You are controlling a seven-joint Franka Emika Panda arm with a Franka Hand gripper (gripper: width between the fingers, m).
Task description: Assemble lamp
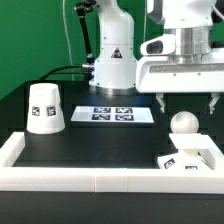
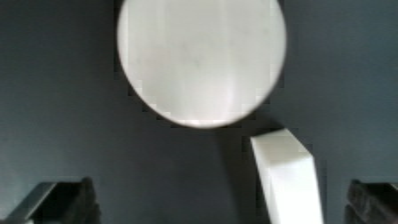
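Note:
The ball-topped bulb (image 1: 183, 123) stands on the black table at the exterior view's right. The flat square base (image 1: 190, 155) lies tilted in the front right corner, close to the bulb. The tapered shade (image 1: 45, 108) stands at the left, wide end down. My gripper (image 1: 187, 100) hangs just above the bulb, open and empty, with a finger on each side. In the wrist view the bulb (image 2: 201, 60) is a large white oval and the end of the right side wall shows as a white slab. My gripper (image 2: 217, 205) is open, and its dark fingertips (image 2: 63, 200) show only at the frame corners.
The marker board (image 1: 115, 115) lies flat at the middle back of the table. A low white wall (image 1: 100, 178) runs along the front and both sides. The arm's white pedestal (image 1: 113, 60) stands behind the marker board, with cables to its left.

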